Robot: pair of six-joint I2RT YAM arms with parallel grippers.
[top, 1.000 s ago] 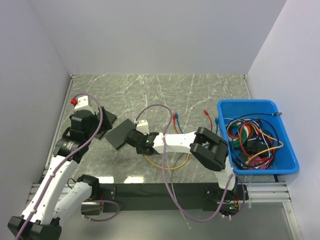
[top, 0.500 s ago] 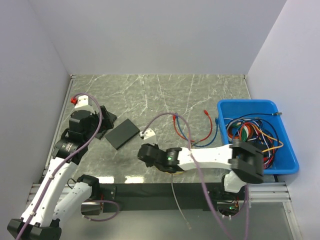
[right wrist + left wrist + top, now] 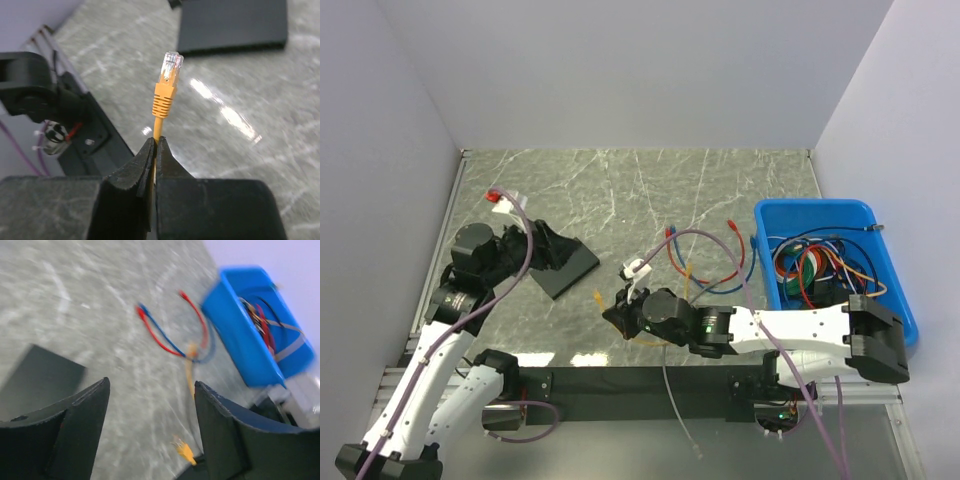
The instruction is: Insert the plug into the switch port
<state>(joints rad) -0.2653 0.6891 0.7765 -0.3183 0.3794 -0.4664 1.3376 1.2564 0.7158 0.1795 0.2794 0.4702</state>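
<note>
The black switch lies flat at the left of the table. It also shows in the left wrist view and in the right wrist view. My left gripper is open and empty over the switch's far left end, its fingers spread wide. My right gripper is shut on an orange cable just below its plug. The plug stands upright above the closed jaws, clear tip up, short of the switch. The plug also shows in the top view and in the left wrist view.
A blue bin of tangled cables stands at the right edge. Red and blue cables lie loose on the marble mid-table. The orange cable's slack loops under my right arm. The black base rail runs along the near edge.
My right arm has risen higher above the table, carrying the orange plug. My left gripper has swung right over the switch's end.
</note>
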